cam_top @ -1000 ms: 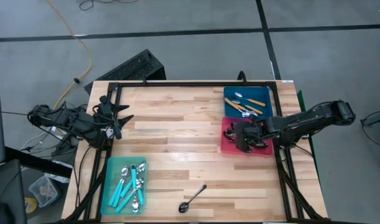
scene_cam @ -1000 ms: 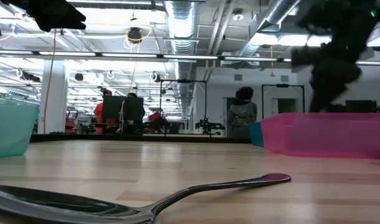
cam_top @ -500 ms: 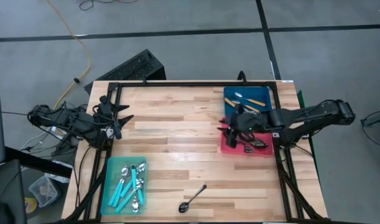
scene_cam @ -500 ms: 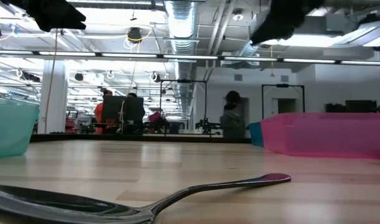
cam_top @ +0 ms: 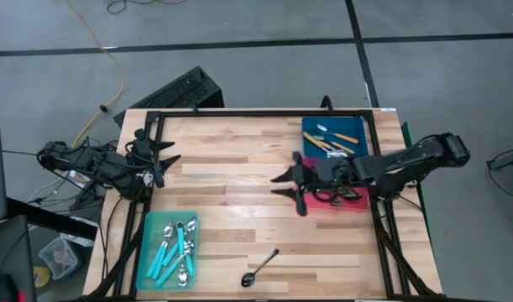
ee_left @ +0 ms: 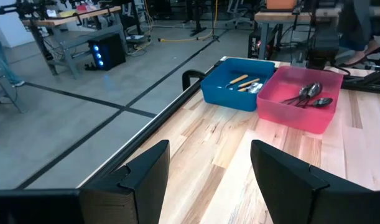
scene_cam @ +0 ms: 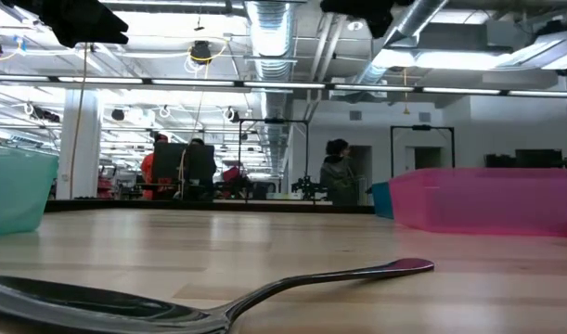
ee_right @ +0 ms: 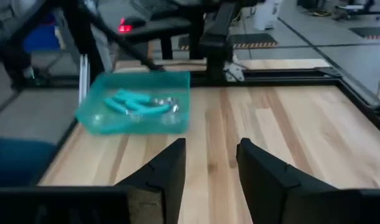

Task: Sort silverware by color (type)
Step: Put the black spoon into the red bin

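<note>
A: Just behind the right gripper [cam_top: 288,186], what is sitting in the pink bin [cam_top: 306,199]?

B: All-metal spoons [cam_top: 333,197] are lying there, partly hidden under the arm. The gripper itself is hovering over bare wood just off the bin's edge, its fingers [cam_top: 281,178] partly open and holding nothing; the right wrist view is showing the two fingers [ee_right: 168,168] parted over open table [cam_top: 231,168].

A: And beside that bin?

B: Touching it, on the gripper's far side, a blue bin [cam_top: 310,126] is holding the orange-handled spoons [cam_top: 336,143]. The left wrist view is showing both bins side by side.

A: Where are the teal-handled spoons [cam_top: 174,250] lying?

B: Well apart from the right gripper, across the table, in the teal bin [cam_top: 149,226]. One dark metal spoon [cam_top: 259,268] is lying loose on the wood between that bin and the gripper, near the table's front edge; the low view is showing its bowl close to the camera.

A: What is the left gripper [cam_top: 162,159] doing?

B: It is waiting at the table's left edge, fingers [ee_left: 149,171] apart and empty. Beyond the table, people [scene_cam: 337,181] are standing in the room.
</note>
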### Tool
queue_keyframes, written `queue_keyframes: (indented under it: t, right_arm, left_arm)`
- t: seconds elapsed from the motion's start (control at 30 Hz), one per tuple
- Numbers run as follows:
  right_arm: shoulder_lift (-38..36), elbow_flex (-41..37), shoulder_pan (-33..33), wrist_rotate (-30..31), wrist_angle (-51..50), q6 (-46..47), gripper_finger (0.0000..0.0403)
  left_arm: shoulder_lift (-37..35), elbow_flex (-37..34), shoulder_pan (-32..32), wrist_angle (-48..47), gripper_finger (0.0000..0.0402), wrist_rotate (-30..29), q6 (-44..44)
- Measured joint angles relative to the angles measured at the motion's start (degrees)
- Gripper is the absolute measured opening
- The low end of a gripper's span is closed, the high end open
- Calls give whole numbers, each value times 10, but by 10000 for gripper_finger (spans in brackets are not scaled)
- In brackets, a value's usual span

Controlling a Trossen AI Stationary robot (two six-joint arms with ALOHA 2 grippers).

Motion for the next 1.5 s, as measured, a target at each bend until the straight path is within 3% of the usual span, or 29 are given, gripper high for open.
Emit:
queue_keyframes:
  t: [0.2,0.6,1.13,1.5]
  right_arm:
    - [76,2,23,0,87,-52,183]
    - [203,86,69,-17,90,-76,223]
    - [353,269,117,-16,-110,-80,222]
    - [425,303,143,-17,-170,-80,221]
  left_arm:
    - [0,0,0,0,213,0,0]
    - [0,0,0,0,213,0,0]
    - [0,0,0,-5,213,0,0]
    - [0,0,0,-10,213,0,0]
